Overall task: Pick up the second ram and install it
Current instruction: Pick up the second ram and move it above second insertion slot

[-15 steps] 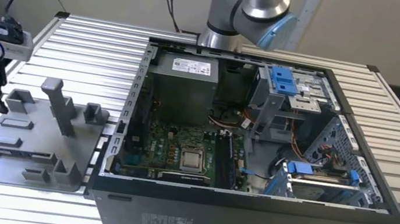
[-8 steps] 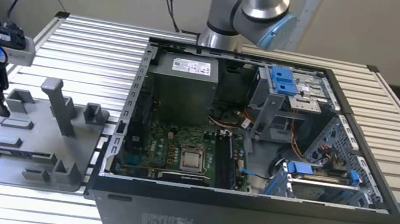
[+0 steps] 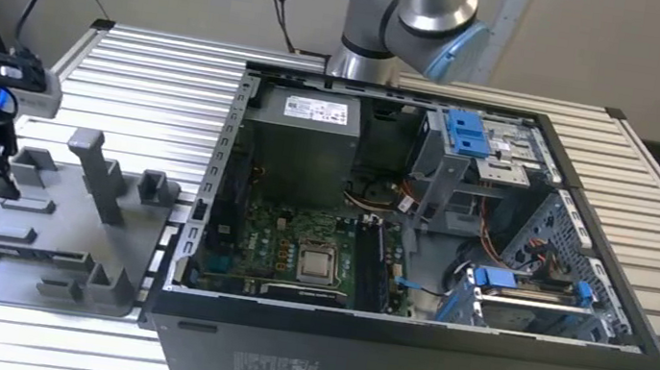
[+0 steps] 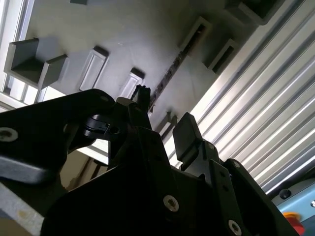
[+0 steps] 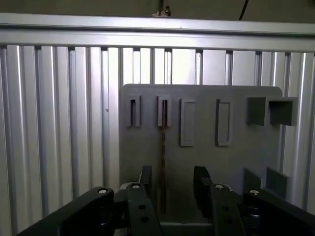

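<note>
Gripper (image 5: 173, 183), jaws part open and empty, poised above grey fixture tray (image 5: 236, 162) with second ram (image 5: 163, 147) standing on edge in its slot (image 5: 163, 112), aligned between the fingers (image 5: 202, 179), likely so both flat faces can be pinched.

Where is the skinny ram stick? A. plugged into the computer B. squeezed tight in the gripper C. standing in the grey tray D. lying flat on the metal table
C: the ram stands on edge in a slot of the tray, between the open fingers of the gripper.
</note>
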Motion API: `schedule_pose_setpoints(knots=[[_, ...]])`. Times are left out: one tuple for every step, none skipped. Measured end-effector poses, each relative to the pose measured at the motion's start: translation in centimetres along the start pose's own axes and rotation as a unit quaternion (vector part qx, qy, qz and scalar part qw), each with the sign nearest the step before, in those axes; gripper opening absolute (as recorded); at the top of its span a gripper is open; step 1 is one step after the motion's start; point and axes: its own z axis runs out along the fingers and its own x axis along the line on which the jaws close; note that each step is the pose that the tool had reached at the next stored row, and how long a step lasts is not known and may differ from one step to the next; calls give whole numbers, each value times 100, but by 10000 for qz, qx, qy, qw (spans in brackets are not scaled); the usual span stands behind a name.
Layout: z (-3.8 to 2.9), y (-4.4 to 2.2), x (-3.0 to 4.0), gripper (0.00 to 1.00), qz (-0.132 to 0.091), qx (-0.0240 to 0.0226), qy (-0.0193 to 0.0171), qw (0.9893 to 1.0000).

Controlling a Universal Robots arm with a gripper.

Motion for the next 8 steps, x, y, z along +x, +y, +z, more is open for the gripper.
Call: schedule_pose_setpoints(knots=[[13,0,1,48,-8,0,0,10000],[26,0,2,48,-17,1,0,10000],[39,-1,3,48,-26,1,0,10000],[52,-1,4,48,-35,2,0,10000],[64,-1,5,48,-42,2,1,10000],[77,0,5,48,-48,3,1,10000],[89,0,6,48,-51,3,1,10000],[102,0,7,48,-54,4,0,10000]])
